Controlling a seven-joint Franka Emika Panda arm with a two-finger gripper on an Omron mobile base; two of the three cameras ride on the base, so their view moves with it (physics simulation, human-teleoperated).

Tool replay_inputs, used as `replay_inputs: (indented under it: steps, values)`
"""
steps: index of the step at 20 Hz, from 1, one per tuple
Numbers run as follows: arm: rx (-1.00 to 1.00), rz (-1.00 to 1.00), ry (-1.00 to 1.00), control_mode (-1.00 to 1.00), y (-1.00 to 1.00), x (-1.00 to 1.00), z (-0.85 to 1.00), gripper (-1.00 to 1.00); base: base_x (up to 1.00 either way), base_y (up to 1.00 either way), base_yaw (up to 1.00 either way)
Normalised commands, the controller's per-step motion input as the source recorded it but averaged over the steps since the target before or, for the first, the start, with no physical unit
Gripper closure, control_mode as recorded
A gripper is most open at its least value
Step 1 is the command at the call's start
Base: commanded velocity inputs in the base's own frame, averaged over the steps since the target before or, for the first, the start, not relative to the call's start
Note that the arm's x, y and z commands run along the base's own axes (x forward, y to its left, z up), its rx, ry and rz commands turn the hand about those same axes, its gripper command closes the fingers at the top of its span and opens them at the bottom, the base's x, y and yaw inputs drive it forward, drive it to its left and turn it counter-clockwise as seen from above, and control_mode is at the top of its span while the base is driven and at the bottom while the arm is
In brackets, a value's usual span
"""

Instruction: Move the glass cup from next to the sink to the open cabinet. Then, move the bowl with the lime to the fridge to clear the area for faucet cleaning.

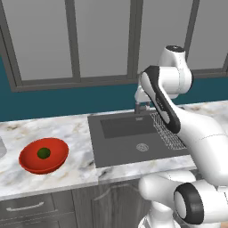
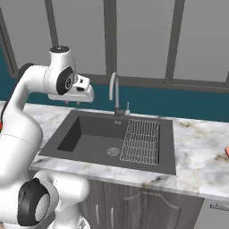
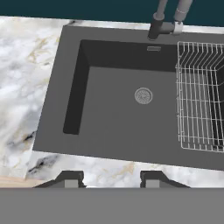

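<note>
Hidden or cut off: in the left base view the arm covered the right side of the sink (image 1: pixel 127 138) and most of the faucet (image 1: pixel 139 107); a grey thing at the left edge was too cut off to identify.
End effector: the end effector (image 3: pixel 111 178) hung above the near left part of the sink, its two tips apart with nothing between them, released.
Bowl: the bowl (image 1: pixel 43 155) sat upright on the worktop (image 1: pixel 67 133), left of the sink and apart from it, mouth upward.
Lime: the lime (image 1: pixel 43 153) lay inside the bowl, near its middle.
Faucet: it stood upright behind the basin, spout curving forward over it.
Rack: the wire rack (image 2: pixel 141 141) lay in the right side, long axis front to back.
</note>
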Motion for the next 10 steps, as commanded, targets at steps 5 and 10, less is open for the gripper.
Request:
replay_inputs:
  steps: [5,10]
  values:
    - [-0.01,0.0,0.01,-1.0,-0.01,-0.05,-0.01,-1.0,0.0,0.0,0.0]
    - [0.0,0.0,0.0,-1.0,0.0,-0.04,0.0,-1.0,0.0,0.0,0.0]
